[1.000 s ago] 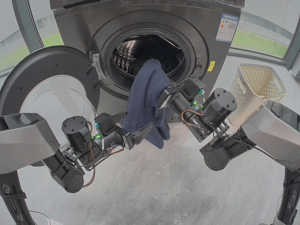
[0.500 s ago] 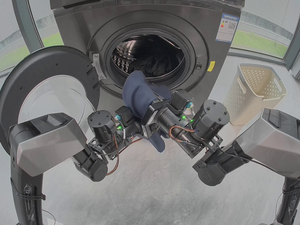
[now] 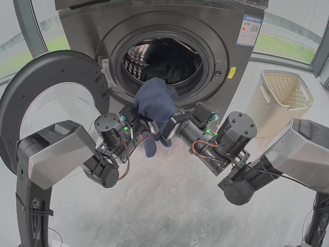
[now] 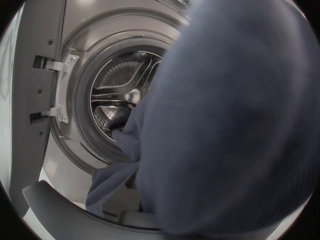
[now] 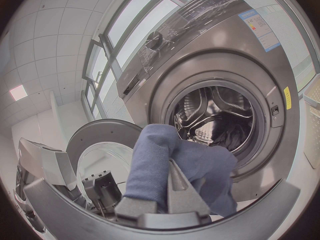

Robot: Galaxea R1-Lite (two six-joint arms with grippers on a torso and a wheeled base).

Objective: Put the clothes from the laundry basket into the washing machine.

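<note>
A: Which step?
B: Unloading. The right gripper [image 5: 158,180] pinches the navy blue cloth garment [image 3: 156,100] at the open mouth of the dark grey metal washing machine [image 3: 226,52]. The left gripper [image 3: 150,126] is buried in cloth, so I cannot tell its grip.
A: Next?
B: If the left gripper has hold, probably release it with the right and keep hold with the left.

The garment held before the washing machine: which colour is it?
The garment is plain dark blue, clearest in the head view.

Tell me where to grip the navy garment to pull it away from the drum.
Grip the navy garment at its bunched upper mound, coming from the front: the bulk sits at the drum mouth, with only a short tail hanging below. The right claw clamps it.
</note>
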